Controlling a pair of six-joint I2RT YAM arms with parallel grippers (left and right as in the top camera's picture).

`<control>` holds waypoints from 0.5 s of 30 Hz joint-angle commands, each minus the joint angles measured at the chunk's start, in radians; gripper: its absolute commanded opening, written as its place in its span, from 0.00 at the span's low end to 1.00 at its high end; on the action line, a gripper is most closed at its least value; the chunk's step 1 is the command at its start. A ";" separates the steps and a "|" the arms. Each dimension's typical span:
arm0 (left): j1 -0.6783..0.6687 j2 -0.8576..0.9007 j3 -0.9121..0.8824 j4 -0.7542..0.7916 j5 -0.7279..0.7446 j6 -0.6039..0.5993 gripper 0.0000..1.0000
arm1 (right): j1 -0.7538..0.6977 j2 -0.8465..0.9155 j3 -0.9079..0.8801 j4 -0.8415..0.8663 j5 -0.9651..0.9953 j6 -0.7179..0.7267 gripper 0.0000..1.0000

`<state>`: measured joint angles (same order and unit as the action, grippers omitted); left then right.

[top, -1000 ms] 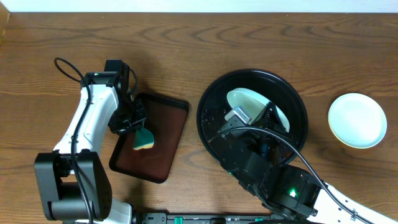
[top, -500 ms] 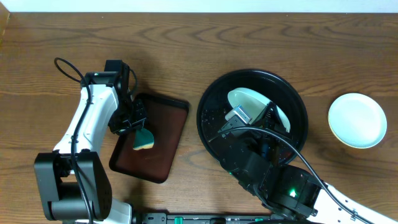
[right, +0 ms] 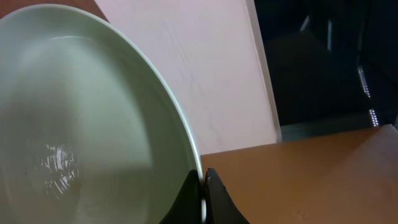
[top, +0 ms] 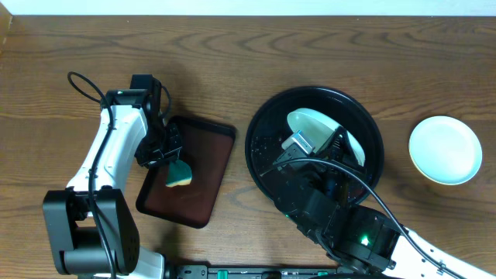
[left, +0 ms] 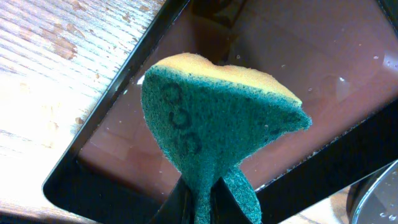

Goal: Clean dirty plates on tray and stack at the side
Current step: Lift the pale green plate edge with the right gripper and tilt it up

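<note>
A pale mint-white plate [top: 316, 126] is held tilted over the round black tray [top: 263, 116], with my right gripper [top: 328, 147] shut on its rim. In the right wrist view the plate [right: 81, 124] fills the left side, its face glossy with a streaky smear showing, and the rim is pinched at my right gripper [right: 203, 196]. Another pale plate [top: 445, 149] lies flat on the bare wood at the right. My left gripper [top: 172, 159] is shut on a green-and-yellow sponge [top: 180, 173], squeezed in the left gripper [left: 202, 199], with the sponge [left: 217, 112] above a dark maroon tray [left: 298, 62].
The rectangular maroon tray [top: 203, 163] lies left of the black tray, with a strip of wood between them. The right arm's body covers the black tray's near half. A black cable [top: 81, 84] loops by the left arm.
The plate in my right gripper has shifted slightly to the right. The left arm and the sponge have not moved.
</note>
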<state>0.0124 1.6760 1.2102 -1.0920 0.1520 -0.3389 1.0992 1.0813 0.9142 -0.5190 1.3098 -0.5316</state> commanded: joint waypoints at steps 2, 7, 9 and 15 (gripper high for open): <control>0.004 -0.008 -0.004 -0.005 0.006 0.014 0.09 | 0.011 -0.010 0.023 0.004 0.048 -0.009 0.01; 0.004 -0.008 -0.004 -0.005 0.006 0.014 0.08 | 0.011 -0.010 0.023 0.004 0.048 -0.009 0.01; 0.004 -0.008 -0.004 -0.005 0.006 0.014 0.08 | 0.011 -0.010 0.023 0.004 0.047 -0.008 0.01; 0.004 -0.008 -0.004 -0.005 0.006 0.014 0.08 | 0.005 -0.010 0.023 0.009 0.047 -0.003 0.01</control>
<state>0.0124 1.6760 1.2102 -1.0920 0.1520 -0.3389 1.0992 1.0813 0.9142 -0.5179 1.3212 -0.5343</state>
